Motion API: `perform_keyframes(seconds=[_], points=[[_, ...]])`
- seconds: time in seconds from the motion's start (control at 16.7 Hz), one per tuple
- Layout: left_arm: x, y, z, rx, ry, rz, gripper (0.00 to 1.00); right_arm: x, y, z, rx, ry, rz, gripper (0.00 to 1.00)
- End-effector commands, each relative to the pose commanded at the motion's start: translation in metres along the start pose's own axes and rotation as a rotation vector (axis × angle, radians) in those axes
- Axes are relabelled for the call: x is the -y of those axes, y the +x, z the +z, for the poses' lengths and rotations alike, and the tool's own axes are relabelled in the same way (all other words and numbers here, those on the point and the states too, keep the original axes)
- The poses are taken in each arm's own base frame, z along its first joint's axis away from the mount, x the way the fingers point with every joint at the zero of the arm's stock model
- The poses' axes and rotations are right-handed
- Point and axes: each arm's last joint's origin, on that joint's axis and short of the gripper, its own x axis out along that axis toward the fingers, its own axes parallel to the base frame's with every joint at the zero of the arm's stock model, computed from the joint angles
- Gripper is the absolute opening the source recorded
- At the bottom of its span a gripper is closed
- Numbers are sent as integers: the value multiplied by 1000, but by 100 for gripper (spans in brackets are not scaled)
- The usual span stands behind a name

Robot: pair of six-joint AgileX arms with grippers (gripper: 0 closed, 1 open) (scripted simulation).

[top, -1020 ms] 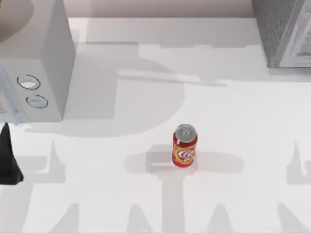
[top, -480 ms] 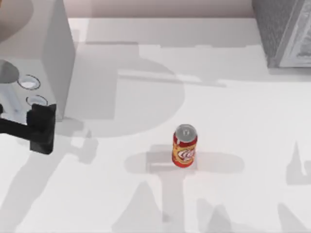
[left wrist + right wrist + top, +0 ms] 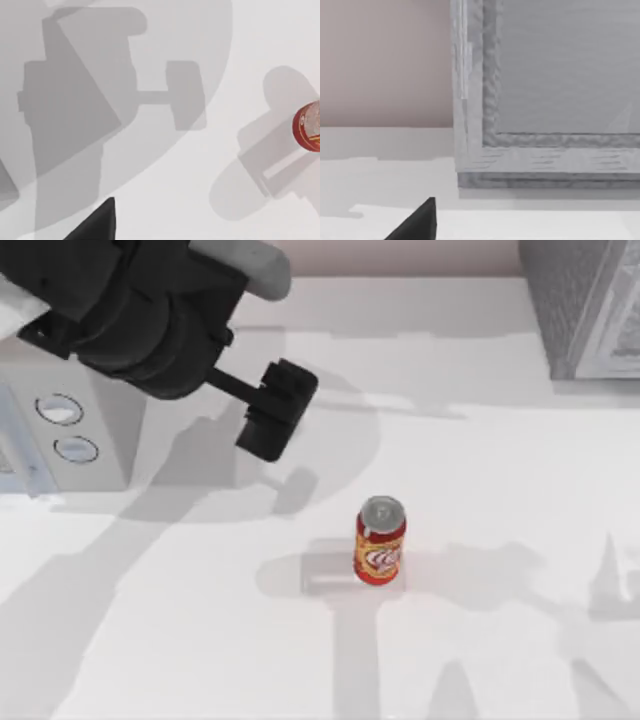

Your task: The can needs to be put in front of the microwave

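Near the middle of the table (image 3: 200, 660), the can (image 3: 380, 544) stood upright on its own, well apart from the microwave (image 3: 95, 410) at the table's left and from the darker speckled box (image 3: 580, 300) in the far right corner. My left gripper (image 3: 276, 410) hung above the table between the microwave and the can, carrying nothing; from the top view I could not tell how far its fingers were parted. Its wrist camera looked straight down and caught the can's red rim at the frame's edge, with a dark fingertip (image 3: 97, 222) in the foreground. My right arm sat parked, its wrist camera facing the speckled box. I judged the can light, stiff and smooth-walled, likely to slip or tip if nudged off-centre, so the sound hold would be across its round body around mid-height, jaws squarely either side, with only moderate squeeze to avoid denting thin metal.
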Motion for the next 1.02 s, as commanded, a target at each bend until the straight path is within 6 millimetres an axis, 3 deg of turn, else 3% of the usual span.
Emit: perform_keyframes(seconds=[0.12, 0.3, 0.6, 0.78, 1.02], points=[[19, 26, 28, -115, 45, -30, 100, 0, 0, 0, 0, 0, 0, 100], [51, 70, 54, -277, 108, -56, 100, 0, 0, 0, 0, 0, 0, 100], [94, 129, 65, -480, 181, -65, 100, 0, 0, 0, 0, 0, 0, 100], [105, 144, 64, -531, 199, -62, 100, 0, 0, 0, 0, 0, 0, 100], [105, 144, 64, -532, 199, -62, 100, 0, 0, 0, 0, 0, 0, 100]])
